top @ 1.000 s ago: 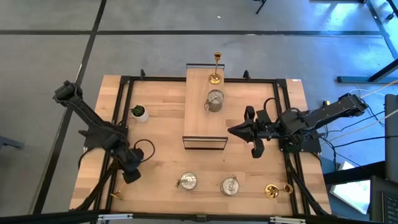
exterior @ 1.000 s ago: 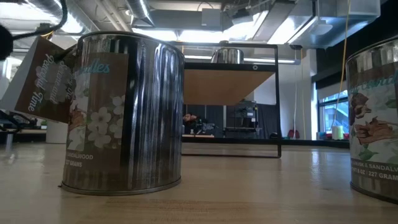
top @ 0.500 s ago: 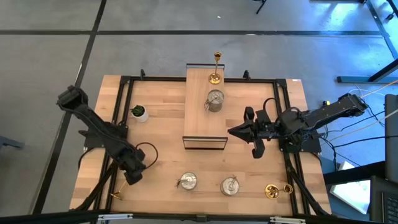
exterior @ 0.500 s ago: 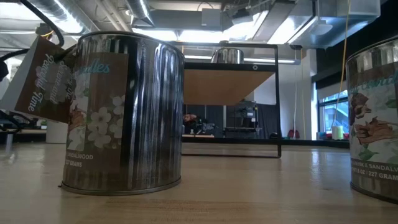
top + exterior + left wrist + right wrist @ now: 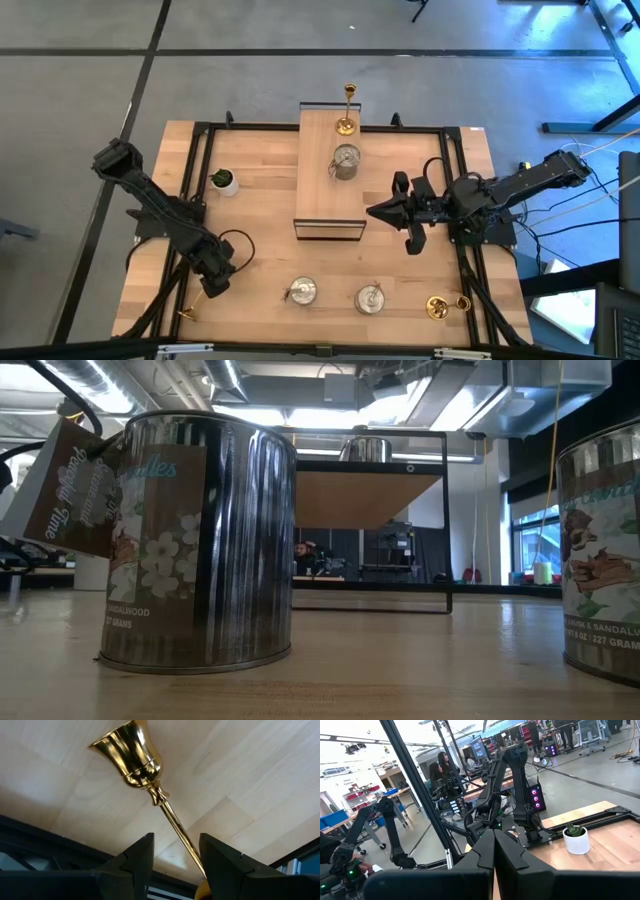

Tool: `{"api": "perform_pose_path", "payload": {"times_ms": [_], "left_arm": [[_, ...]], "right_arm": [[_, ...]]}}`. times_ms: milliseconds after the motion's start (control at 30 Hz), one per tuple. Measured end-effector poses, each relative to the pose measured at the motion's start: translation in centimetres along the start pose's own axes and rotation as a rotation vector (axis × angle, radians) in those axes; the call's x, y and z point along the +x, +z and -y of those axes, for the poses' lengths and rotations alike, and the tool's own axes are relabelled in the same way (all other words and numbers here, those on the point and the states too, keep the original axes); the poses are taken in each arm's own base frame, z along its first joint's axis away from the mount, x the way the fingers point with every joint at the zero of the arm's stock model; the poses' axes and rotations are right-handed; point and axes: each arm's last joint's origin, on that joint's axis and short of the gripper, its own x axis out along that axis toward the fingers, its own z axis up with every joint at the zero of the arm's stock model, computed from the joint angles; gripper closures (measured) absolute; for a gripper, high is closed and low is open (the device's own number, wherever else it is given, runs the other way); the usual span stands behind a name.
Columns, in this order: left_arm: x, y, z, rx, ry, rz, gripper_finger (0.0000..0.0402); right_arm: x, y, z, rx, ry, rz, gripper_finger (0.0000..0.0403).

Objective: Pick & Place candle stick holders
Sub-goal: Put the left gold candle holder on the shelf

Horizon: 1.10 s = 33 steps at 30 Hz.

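Observation:
A slim gold candle stick holder (image 5: 131,752) lies on its side on the wood at the table's near left corner (image 5: 188,313). My left gripper (image 5: 175,842) (image 5: 205,296) points steeply down over it, open, one finger on each side of its thin stem (image 5: 172,817). The gap is wider than the stem. My right gripper (image 5: 372,211) (image 5: 493,836) is shut on nothing, held level above the table, right of the raised wooden shelf (image 5: 310,190). On that shelf stand a gold holder (image 5: 347,110) and a squat silver candle tin.
Two silver candle tins stand near the front edge, large in the low view (image 5: 200,540) (image 5: 600,560). Another gold holder (image 5: 440,307) lies at the near right. A white pot with a plant (image 5: 224,181) stands at the left. A black frame (image 5: 200,150) rims the table.
My left gripper has sunk a little toward the gold holder at the near left corner and tipped more steeply down, then kept still. Its fingers have kept the same gap.

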Motion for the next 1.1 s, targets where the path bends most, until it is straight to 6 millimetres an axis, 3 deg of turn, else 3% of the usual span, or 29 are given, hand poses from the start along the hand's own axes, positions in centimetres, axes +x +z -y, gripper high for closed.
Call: {"api": "perform_pose_path", "payload": {"times_ms": [500,833,967,1100], "left_arm": [[0.4,-0.5,0.2,0.011,0.005,0.039,0.0249],[2.3,-0.7,0.9,0.042,0.049,-0.001,0.0251],[2.5,-0.6,1.1,0.055,0.046,0.002,0.0273],[2.5,-0.5,1.1,0.08,0.042,0.01,0.0326]], "right_arm": [[0.0,0.0,0.0,0.0,0.003,-0.001,0.04],[0.0,0.0,0.0,-0.004,0.002,-0.001,0.04],[0.0,0.0,0.0,-0.004,0.002,-0.001,0.04],[0.0,0.0,0.0,-0.003,0.002,0.0,0.04]]}}
